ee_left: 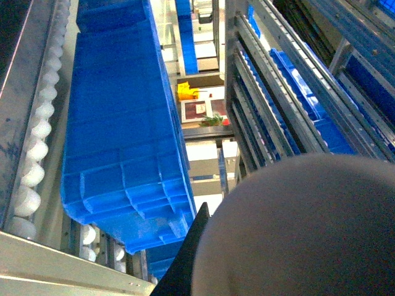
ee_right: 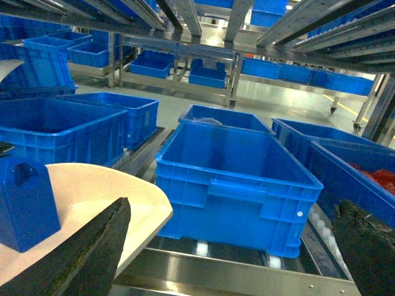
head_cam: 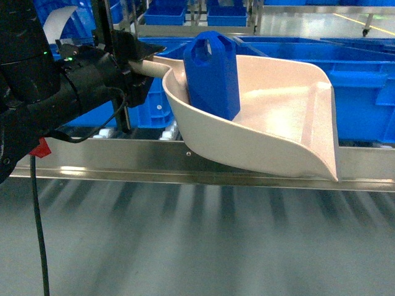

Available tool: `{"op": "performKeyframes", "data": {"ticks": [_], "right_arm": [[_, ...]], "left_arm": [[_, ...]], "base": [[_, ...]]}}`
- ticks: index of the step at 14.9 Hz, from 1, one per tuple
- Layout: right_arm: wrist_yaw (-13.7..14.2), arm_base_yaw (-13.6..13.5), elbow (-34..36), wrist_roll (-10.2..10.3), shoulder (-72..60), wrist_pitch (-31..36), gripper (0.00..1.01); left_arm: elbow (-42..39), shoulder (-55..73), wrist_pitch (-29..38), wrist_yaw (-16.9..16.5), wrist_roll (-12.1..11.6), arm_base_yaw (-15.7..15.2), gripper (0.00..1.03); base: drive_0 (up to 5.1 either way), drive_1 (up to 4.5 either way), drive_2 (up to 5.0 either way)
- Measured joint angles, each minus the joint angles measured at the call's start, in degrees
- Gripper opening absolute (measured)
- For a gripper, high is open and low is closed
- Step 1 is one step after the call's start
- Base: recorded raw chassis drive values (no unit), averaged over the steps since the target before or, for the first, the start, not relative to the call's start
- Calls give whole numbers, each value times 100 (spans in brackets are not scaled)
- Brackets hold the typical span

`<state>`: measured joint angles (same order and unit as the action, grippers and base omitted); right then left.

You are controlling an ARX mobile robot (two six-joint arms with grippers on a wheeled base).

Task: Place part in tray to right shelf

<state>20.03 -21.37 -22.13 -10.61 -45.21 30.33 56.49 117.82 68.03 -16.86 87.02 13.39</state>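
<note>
Item 1, right gripper (ee_right: 234, 246): seen only in the right wrist view; dark fingers (ee_right: 86, 253) are set wide apart, nothing held.

Item 2, left gripper (head_cam: 133, 65): the tray's handle is met at the black housing; the fingers appear clamped on the handle, though the contact itself is hidden.

Item 3, tray (head_cam: 308, 142): cream scoop, carried above the shelf's front rail, open lip turned right and slightly downward.

Item 4, part (head_cam: 213, 74): blue jug-shaped block, stood upright in the deep rear of the tray, leaned against the curved back wall.

Item 5, shelf (head_cam: 123, 161): steel front rail, white rollers (ee_left: 34, 154) behind it, blue crates (ee_right: 234, 179) carried on the tracks; the nearest crate is open and looks empty.

Risks: the part may be tipped or slid out over the lip if the tray is tilted further or moved sharply. The tray's underside may be caught on the rail if lowered too early. The part may be dropped short, onto rollers rather than into a crate.

Markings: none legible on any item.
</note>
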Motion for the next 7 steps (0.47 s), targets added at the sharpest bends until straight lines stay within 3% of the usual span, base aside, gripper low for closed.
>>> {"op": "performKeyframes", "data": {"ticks": [7], "right_arm": [[-2, 0, 0, 0, 2, 9, 98]], "left_arm": [[0, -2, 22, -11, 0, 2, 12]], "base": [[-7, 389, -402]]}}
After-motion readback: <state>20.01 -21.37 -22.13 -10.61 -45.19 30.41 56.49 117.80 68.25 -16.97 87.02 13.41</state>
